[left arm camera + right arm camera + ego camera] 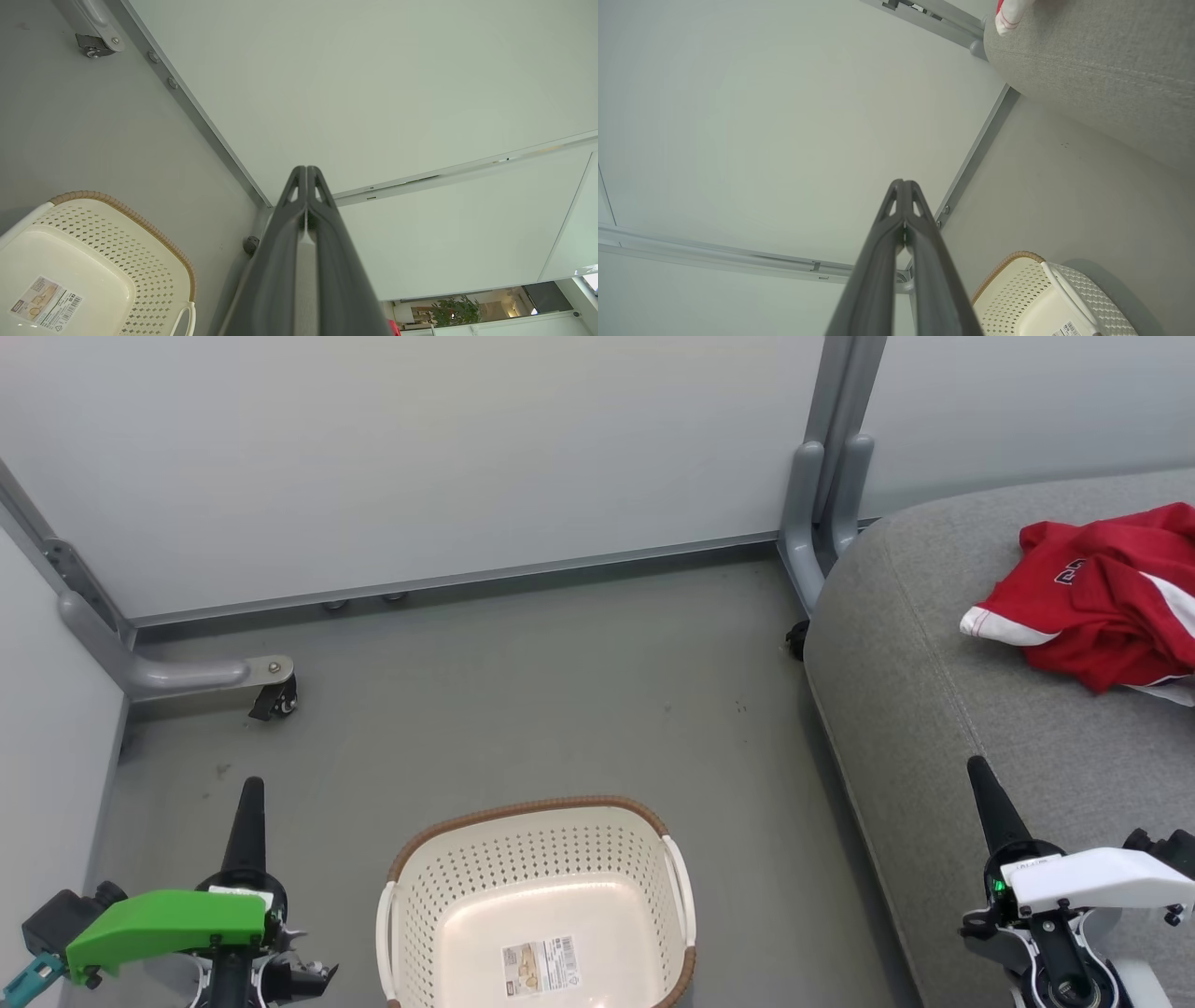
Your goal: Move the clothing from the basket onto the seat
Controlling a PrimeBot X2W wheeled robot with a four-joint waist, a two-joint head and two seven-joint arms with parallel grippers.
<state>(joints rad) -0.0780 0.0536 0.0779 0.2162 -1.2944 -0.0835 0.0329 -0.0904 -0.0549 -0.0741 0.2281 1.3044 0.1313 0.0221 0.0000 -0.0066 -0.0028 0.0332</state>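
nearest, the left gripper (250, 798) rises at the lower left under a green cover (168, 919), its base cut off by the bottom edge. in the left wrist view its two dark fingers (280, 261) lie pressed together and hold nothing. the right gripper (982, 784), under a white cover (1102, 877), stands over the near part of the seat (934, 709). its fingers (878, 261) meet at the tips too and are empty.

between the two, on the grey floor (560, 691), sits the basket (523, 809), its near end cut off. it is cream-white and perforated, with a brown woven-look rim and white side handles. inside lies a sticker (540, 966) with a barcode, its print too small to read.

farther right, the grey seat runs out of view, a stitched seam along its edge. the clothing (1111, 597) lies crumpled on the seat's far part, well apart from the basket. it is red with white trim and clipped by the right edge. whether it is one garment or two cannot be told. black marks show in a fold, too hidden to read.

beyond are pale wall panels (420, 457), a grey post (826, 495) and a caster (275, 700).
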